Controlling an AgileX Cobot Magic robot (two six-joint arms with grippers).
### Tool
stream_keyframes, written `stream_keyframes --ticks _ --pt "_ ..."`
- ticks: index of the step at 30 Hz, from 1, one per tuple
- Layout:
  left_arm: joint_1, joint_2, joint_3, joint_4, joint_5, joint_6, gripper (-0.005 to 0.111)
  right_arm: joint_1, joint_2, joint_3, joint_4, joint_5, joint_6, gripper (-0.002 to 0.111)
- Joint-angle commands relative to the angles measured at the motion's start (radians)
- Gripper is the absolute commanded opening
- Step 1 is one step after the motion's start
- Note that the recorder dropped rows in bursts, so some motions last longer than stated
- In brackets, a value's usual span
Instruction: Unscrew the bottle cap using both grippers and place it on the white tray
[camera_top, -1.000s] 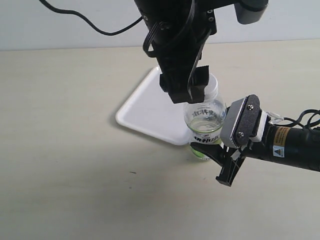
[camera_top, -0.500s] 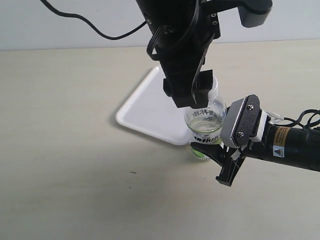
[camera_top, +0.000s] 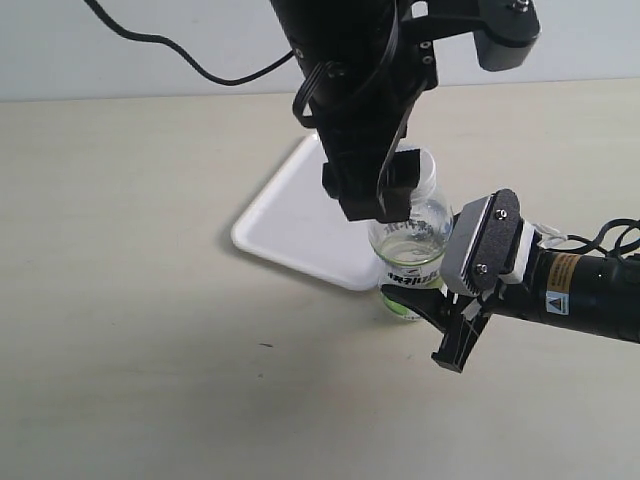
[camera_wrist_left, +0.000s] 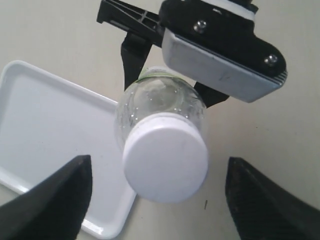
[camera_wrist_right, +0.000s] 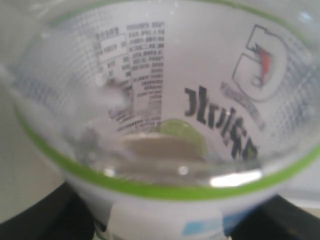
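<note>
Where the exterior view takes in the table (camera_top: 130, 300) and the white tray (camera_top: 290, 220), partly hidden behind my left gripper (camera_top: 372, 205), my right wrist view is mostly filled by the bottle, its label blurred. The bottle (camera_top: 410, 235) stands upright on the table just beside the tray, long axis vertical, neck up, my right gripper (camera_top: 428, 322) clamped on its lower body. The left wrist view shows the bottle cap (camera_wrist_left: 166, 157), on the neck; my left jaws hang spread, fingers (camera_wrist_left: 50, 200) clear of it
</note>
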Motion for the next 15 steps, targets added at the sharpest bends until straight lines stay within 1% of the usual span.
stream_keyframes --ticks 1,15 --pt "0.002 -0.024 -0.005 -0.002 -0.02 0.004 0.071 -0.001 0.001 0.001 0.008 0.078 -0.006 0.0" --pt "0.002 -0.024 -0.005 -0.05 -0.05 0.004 0.071 -0.001 0.001 0.001 0.008 0.078 0.002 0.0"
